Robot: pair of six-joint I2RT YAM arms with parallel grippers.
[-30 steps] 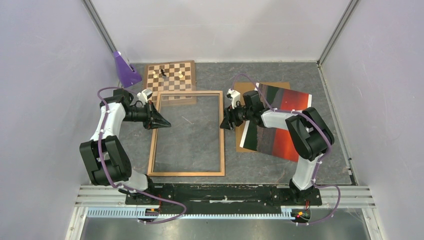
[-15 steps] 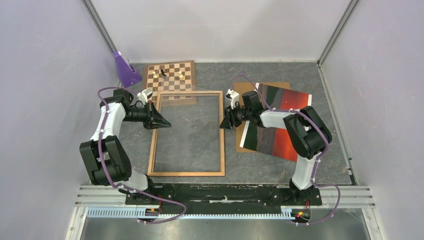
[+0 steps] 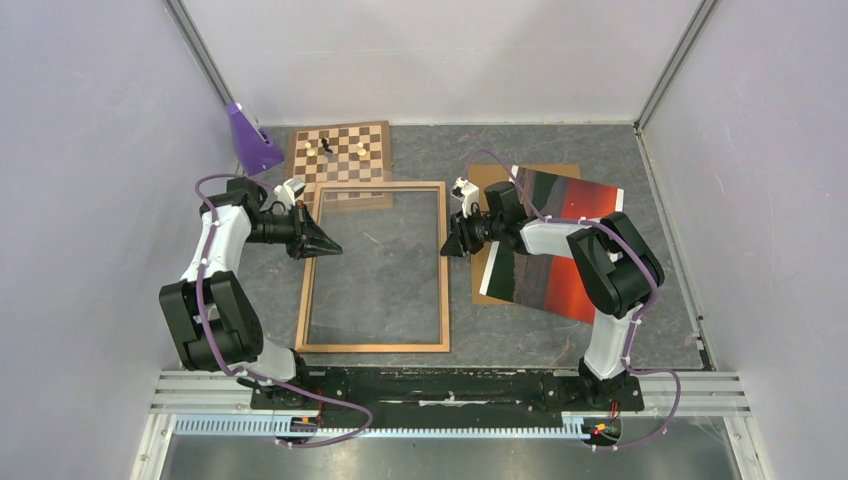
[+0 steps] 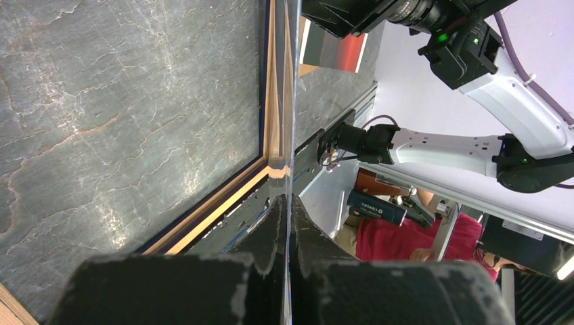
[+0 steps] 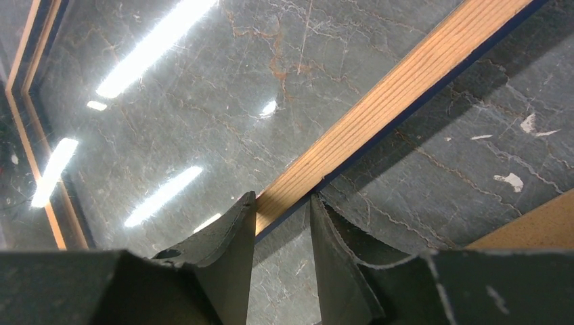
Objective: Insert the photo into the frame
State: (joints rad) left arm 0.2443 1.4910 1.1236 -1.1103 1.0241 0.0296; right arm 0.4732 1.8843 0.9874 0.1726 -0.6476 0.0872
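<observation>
right wrist | right gripper point(image 5: 282, 198) astride frame point(image 5: 392, 88) rail, cannot tell if clamped | left gripper point(image 4: 288, 203) pressed together

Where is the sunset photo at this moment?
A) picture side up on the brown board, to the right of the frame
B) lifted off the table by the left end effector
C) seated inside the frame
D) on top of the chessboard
A: the photo lies picture side up, partly over the brown board, to the right of the frame and apart from it.
</observation>
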